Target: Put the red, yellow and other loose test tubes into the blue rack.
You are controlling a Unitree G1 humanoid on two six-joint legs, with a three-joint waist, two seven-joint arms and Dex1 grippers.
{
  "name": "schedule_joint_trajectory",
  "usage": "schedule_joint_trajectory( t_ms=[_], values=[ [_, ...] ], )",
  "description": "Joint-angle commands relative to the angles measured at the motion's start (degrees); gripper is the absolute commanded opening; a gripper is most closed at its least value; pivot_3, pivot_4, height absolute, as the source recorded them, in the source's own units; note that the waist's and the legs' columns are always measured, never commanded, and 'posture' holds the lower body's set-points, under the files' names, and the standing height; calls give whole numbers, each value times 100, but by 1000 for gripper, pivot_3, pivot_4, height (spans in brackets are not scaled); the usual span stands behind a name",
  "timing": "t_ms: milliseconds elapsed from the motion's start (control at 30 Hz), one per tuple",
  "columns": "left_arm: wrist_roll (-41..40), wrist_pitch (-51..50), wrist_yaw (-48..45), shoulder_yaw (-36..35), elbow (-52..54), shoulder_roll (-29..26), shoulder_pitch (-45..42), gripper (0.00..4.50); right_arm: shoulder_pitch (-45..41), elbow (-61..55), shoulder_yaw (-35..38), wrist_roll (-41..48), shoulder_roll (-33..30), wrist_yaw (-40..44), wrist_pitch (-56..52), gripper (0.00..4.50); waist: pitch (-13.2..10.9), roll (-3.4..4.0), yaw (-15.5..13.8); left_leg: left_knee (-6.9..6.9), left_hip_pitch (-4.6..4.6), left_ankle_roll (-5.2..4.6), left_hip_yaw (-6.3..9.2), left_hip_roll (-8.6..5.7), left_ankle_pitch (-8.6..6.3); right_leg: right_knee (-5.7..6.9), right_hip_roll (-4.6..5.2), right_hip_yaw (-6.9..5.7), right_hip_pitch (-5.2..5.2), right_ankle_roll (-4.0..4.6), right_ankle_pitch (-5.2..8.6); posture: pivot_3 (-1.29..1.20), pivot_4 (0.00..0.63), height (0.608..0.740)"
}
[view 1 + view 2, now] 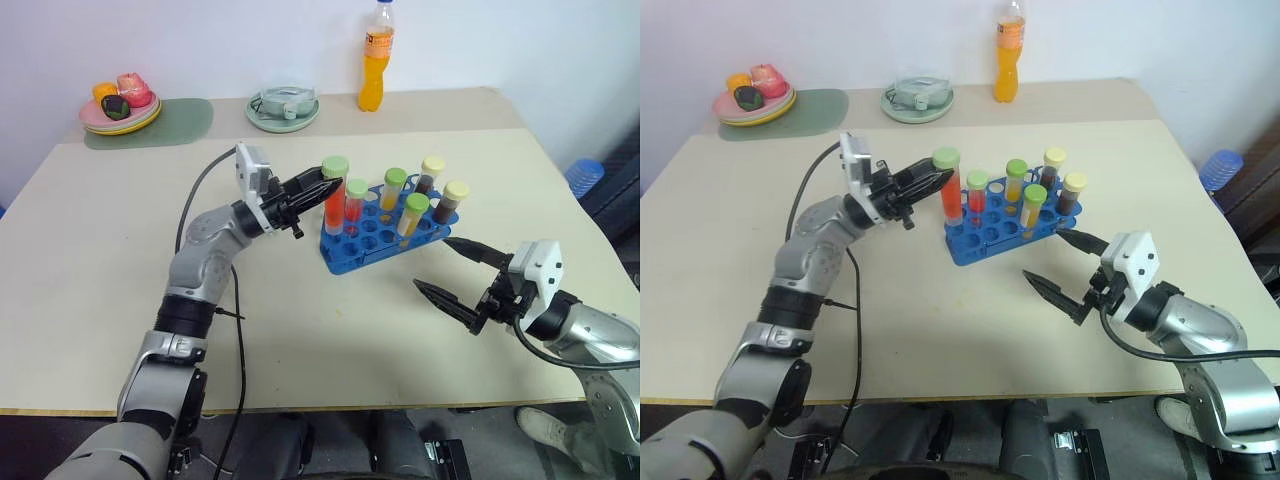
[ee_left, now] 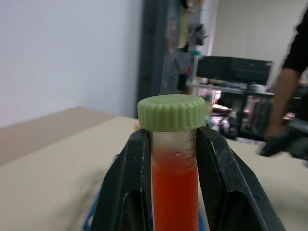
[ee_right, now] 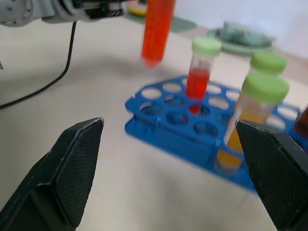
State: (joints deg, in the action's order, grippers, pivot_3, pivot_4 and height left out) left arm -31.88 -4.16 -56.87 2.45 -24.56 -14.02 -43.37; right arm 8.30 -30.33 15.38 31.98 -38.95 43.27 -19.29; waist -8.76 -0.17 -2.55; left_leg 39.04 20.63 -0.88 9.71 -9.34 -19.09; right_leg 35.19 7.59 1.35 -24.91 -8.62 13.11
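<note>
Red tube held over the rack, five already seated

Progress looked far along. The left gripper pinched a red tube just under its green cap, upright, with its tip hanging above the near-left corner of the blue rack and not yet in a hole. Five capped tubes stood in the rack: one red, two yellow and two dark brown. No loose tube lay on the table, so seating the held one seemed the only step left.

The right gripper hovered with fingers spread wide and nothing between them, near the rack's front-right end but apart from it. Many holes along the rack's front rows were free. Bare tabletop lay on all sides of the rack, with the bottle and dishes well back by the wall.
</note>
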Motion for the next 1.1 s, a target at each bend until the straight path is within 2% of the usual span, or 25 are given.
schedule_joint_trajectory(
  t_ms=[33,267,500,700,867,1100],
  values=[
    [183,405,-422,-66,-656,298,-485,733,266,-435,181,-47,91,-297,-75,4500,0,-1,2,0,0,-1,0,0,-1,-1,0,0,0,0,0,0,150,740],
    [506,814,-953,-55,-1463,732,-933,733,1002,-847,375,-85,173,-583,-175,4500,-1,-2,16,-3,-1,-2,0,1,-1,0,-1,0,-2,0,0,0,150,740],
    [913,1114,-1237,10,-1907,889,-1083,733,1482,-1130,541,-103,339,-781,-104,4500,-2,-4,19,-1,-2,-3,0,0,-1,0,-1,0,0,-1,0,0,150,740],
    [1308,1499,-1237,48,-2195,936,-1091,733,1576,-1177,507,-175,455,-865,-67,4500,-2,-4,15,0,-2,-3,0,0,-2,0,-1,1,2,-1,0,0,150,740],
    [1679,1963,-854,20,-2560,942,-1116,733,1510,-1137,415,-223,511,-918,-43,4500,-3,-5,17,0,-8,-4,0,0,-2,-1,-1,0,8,-1,0,0,150,740],
    [1802,2120,-799,-42,-2815,1094,-1097,733,1363,-1078,377,-219,485,-914,-79,4500,-3,-6,18,1,-15,-4,0,0,-2,0,-2,1,14,-2,0,0,150,740]
  ],
)
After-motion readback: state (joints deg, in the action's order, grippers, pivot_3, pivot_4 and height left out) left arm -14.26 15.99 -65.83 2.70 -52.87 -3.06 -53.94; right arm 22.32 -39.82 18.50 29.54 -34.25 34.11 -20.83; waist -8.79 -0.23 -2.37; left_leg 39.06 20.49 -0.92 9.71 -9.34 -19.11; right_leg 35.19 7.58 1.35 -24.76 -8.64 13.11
